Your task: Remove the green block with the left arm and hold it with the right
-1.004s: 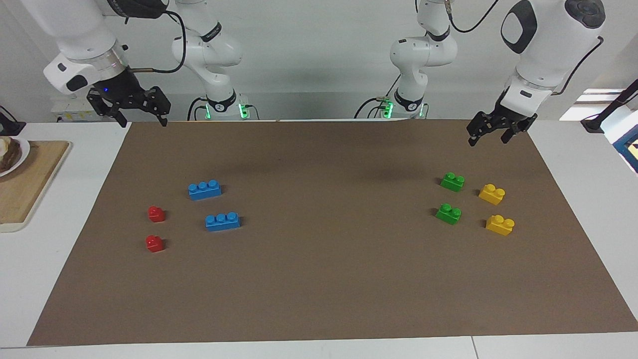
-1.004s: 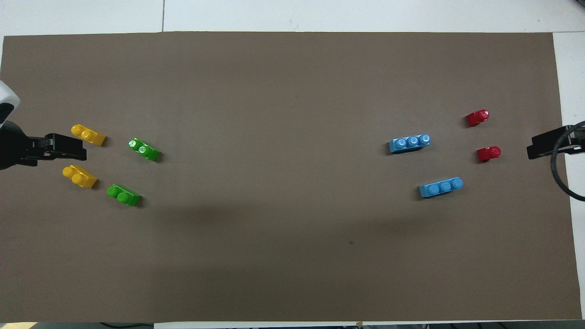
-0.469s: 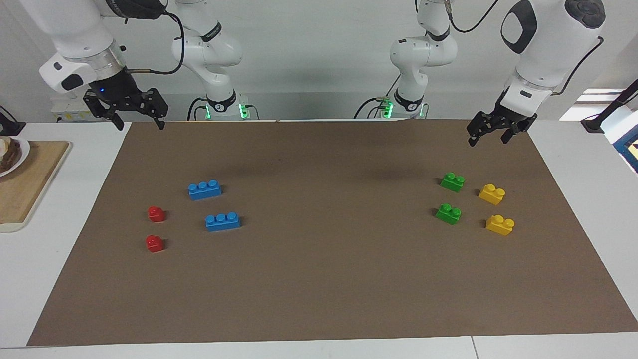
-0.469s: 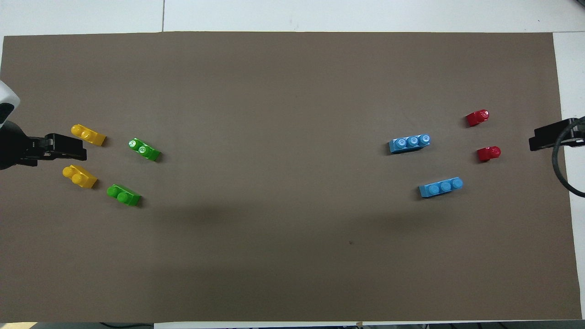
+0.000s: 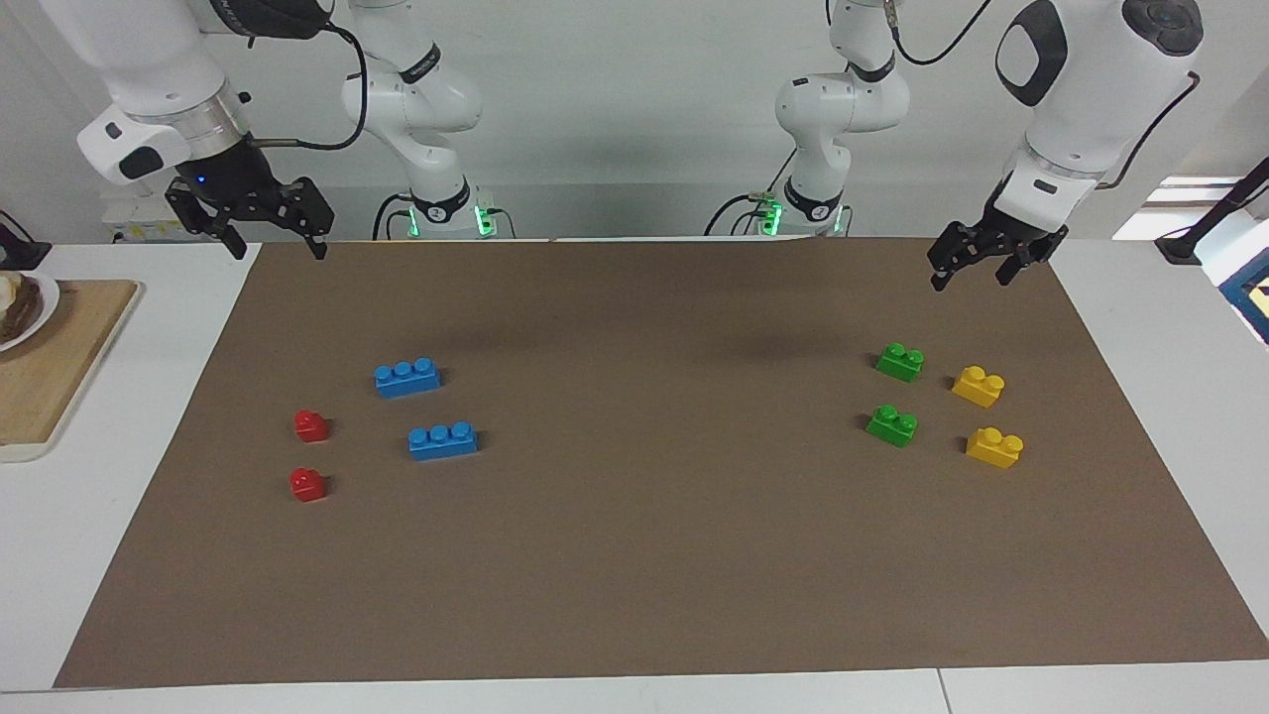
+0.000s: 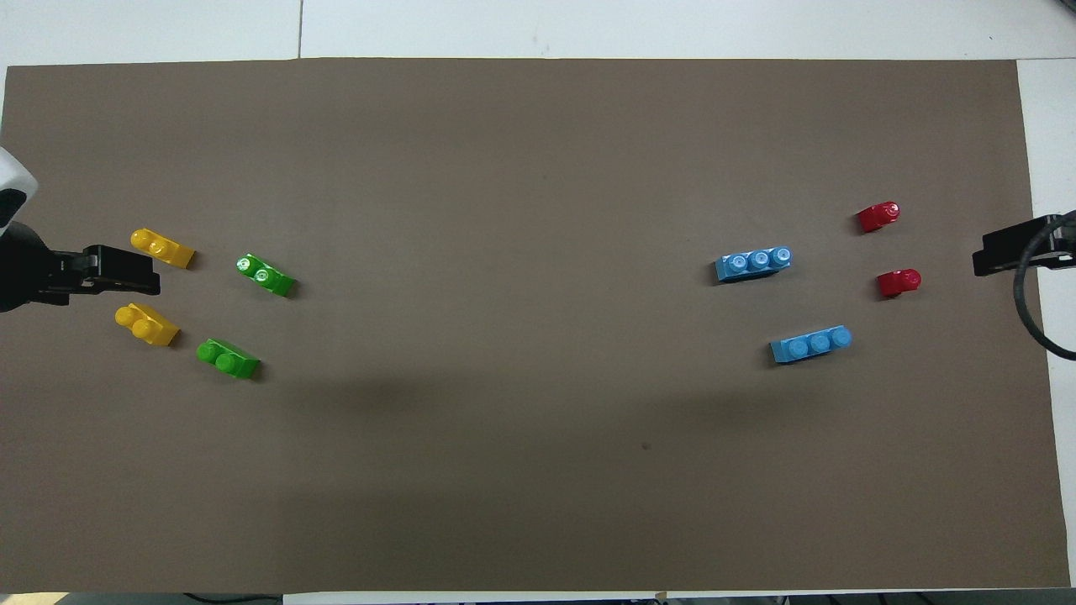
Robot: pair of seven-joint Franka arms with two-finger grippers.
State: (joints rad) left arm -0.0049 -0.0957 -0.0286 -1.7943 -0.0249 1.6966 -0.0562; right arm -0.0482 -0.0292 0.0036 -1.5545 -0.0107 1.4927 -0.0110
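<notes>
Left gripper (image 5: 974,270) hangs fingers spread, empty, above the mat's robot-side edge. Green block (image 5: 900,361) sits on the tabletop just ahead of those fingers, a twin (image 5: 892,425) farther out. Light, rigid, slick plastic, I'd say: pinch its flat sides below the studs. Right gripper (image 5: 270,236) waits, spread too.

We see bare mat (image 5: 644,535) under our left gripper (image 5: 974,266), green block (image 5: 900,361) nearby with open approach, yellow brick (image 5: 979,386) crowding one flank, second green block (image 5: 892,425) close alongside
</notes>
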